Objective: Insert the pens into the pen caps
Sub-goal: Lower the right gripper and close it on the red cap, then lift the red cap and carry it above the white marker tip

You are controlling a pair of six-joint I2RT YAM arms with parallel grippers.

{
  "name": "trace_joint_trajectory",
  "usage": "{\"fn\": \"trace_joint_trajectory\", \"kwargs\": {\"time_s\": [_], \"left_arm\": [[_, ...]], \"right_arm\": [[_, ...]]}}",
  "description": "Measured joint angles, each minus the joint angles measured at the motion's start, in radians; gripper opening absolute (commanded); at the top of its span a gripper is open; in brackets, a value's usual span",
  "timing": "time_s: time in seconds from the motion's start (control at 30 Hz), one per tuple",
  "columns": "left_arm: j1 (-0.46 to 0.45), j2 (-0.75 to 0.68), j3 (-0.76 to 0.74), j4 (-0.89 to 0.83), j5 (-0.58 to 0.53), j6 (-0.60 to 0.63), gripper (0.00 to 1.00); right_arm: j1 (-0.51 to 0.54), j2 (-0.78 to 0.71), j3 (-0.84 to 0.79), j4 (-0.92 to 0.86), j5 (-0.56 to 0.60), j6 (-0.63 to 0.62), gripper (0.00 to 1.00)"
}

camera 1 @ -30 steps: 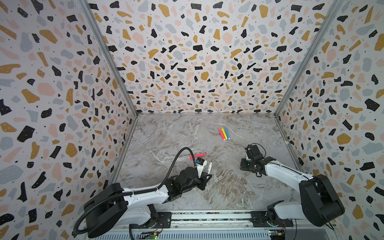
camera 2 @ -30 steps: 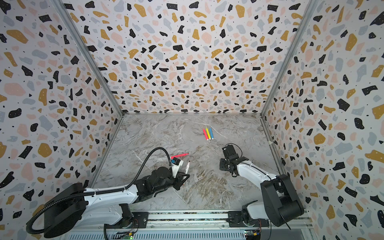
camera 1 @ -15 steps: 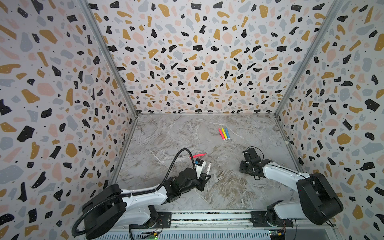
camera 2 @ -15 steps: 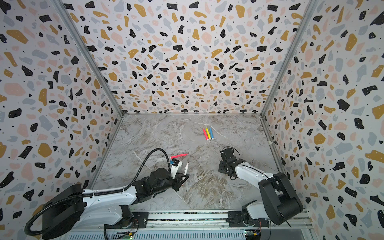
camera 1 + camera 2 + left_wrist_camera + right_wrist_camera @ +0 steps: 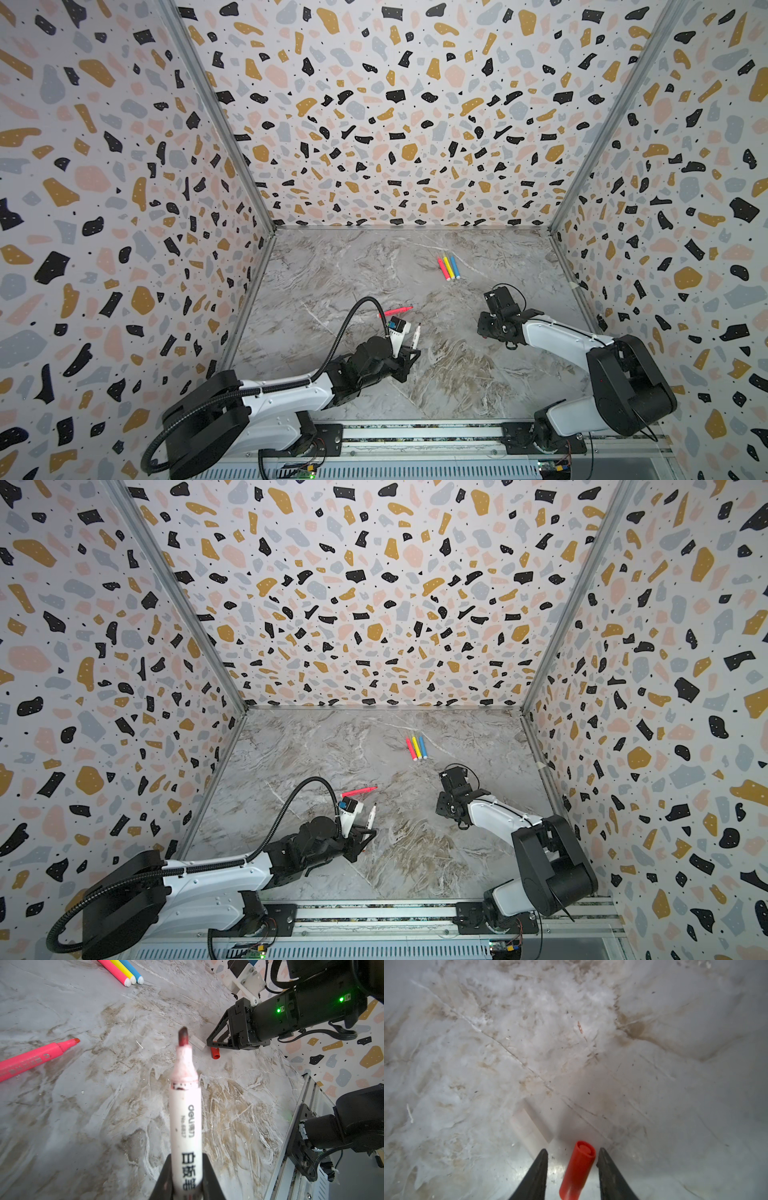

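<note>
My left gripper [image 5: 186, 1160] is shut on a white-bodied pen [image 5: 185, 1115] whose dark red tip points up and away; both top views show the same pen [image 5: 415, 337] [image 5: 371, 817] held above the table. A stubby red pen cap [image 5: 578, 1169] lies on the marble table between the open fingers of my right gripper [image 5: 572, 1152], with a gap on one side and the other finger close to it. The left wrist view shows this cap [image 5: 215, 1053] under the right gripper [image 5: 216, 1041]. In both top views the right gripper [image 5: 486, 328] [image 5: 444, 808] hides the cap.
An uncapped neon pink pen [image 5: 395, 311] [image 5: 31, 1059] lies just beyond my left gripper. Pink, yellow and blue pens [image 5: 448, 267] [image 5: 416, 748] lie side by side at the back. A small clear plastic piece [image 5: 197, 1042] [image 5: 529, 1124] lies beside the red cap. Walls enclose three sides.
My right gripper has shifted slightly left and lower over the table, its jaws a little narrower. The left gripper and its pen have barely moved.
</note>
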State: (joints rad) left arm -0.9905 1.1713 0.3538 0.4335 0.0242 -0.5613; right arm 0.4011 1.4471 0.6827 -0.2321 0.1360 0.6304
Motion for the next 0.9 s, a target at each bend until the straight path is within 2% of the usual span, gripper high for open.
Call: {"fn": "trace_joint_trajectory", "kwargs": {"time_s": [0.73, 0.9], "left_arm": [[0.000, 0.003, -0.002, -0.001, -0.005, 0.000, 0.01], [0.000, 0.003, -0.002, -0.005, -0.004, 0.011, 0.02]], "right_arm": [[0.007, 0.042, 0.006, 0.015, 0.001, -0.044, 0.07], [0.007, 0.003, 0.004, 0.007, -0.057, -0.067, 0.06]]}}
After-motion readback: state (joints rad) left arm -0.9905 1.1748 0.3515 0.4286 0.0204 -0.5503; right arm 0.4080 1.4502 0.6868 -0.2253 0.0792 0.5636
